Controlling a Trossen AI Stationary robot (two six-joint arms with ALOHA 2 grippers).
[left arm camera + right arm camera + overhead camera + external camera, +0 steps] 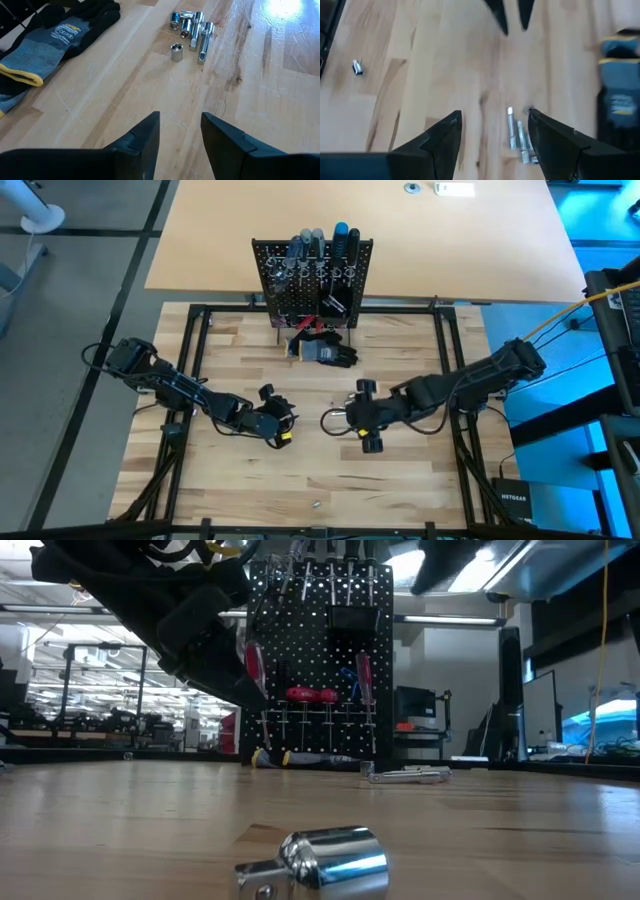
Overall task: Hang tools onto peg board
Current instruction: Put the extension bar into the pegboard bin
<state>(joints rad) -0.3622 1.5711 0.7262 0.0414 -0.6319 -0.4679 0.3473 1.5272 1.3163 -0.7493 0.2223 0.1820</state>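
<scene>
One peg board (312,278) stands at the counter's (240,360) twelve o'clock, several screwdrivers already hung. One cluster of about five silver sockets (191,30) lies mid-counter, a stray one (318,862) nearer six. Both end effectors, left (180,127) and right (493,127), hover empty with fingers apart; I'd lower onto a single socket squarely.
</scene>
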